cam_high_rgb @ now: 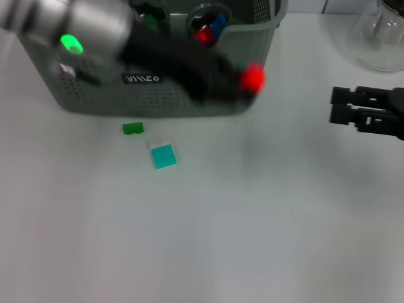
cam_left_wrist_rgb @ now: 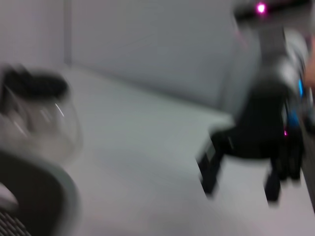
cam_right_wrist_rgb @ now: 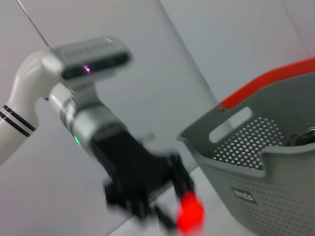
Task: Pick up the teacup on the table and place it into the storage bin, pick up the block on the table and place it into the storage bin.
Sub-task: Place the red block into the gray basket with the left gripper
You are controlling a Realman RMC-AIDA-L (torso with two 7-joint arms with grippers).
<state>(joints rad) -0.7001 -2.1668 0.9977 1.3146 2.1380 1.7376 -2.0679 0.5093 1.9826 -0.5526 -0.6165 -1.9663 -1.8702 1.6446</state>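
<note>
Left gripper [cam_high_rgb: 243, 85], black and smeared by motion, pinches a small bright red block [cam_high_rgb: 253, 76] at its tip, in front of the storage bin's [cam_high_rgb: 101, 101] near right corner. In the right wrist view the same red block [cam_right_wrist_rgb: 190, 214] glows between the dark fingers, with the silver and white arm rising behind; whether it is over the rim or just outside cannot be told.

That bin is grey-green plastic with perforated walls, rounded corners, a dipped front rim and a small black label [cam_high_rgb: 141, 79]; the right wrist view shows a red-orange handle [cam_right_wrist_rgb: 266, 83] along its far edge. Inside, partly hidden by the arm, sits a round clear teacup [cam_high_rgb: 208, 22] showing red and blue contents.

On the white table [cam_high_rgb: 252, 221] before the bin lie a small green block [cam_high_rgb: 132, 129] and a teal square block [cam_high_rgb: 164, 156], near each other but apart.

Right gripper [cam_high_rgb: 341, 106], black, hovers at the right edge, well apart from the bin; its fingers look close together, though I cannot tell for sure. A clear glass flask [cam_high_rgb: 382, 38] stands cut off at the far right corner.
</note>
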